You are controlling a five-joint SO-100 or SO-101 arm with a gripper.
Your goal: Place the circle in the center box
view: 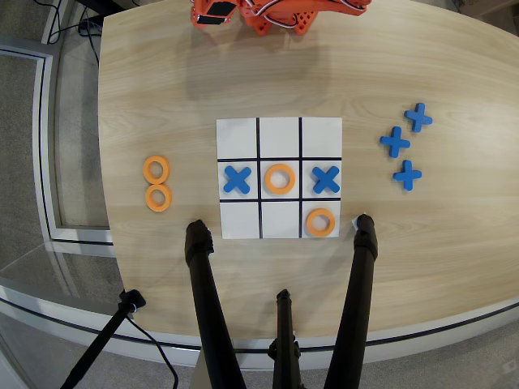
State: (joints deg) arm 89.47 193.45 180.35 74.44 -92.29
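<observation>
Although the circle (280,178) lies already inside the center box (280,160), it looks light, stiff and thin, best pinched across its rim; only the arm's base shows, so the end effector's opening I cannot tell.

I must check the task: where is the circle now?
In the overhead view, the circle lies in the center box, between two blue X pieces.

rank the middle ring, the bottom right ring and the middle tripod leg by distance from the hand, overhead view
From the hand at the top edge:
1. the circle, in the center box
2. the second ring, bottom right cell
3. the middle tripod leg, near the bottom edge
</observation>
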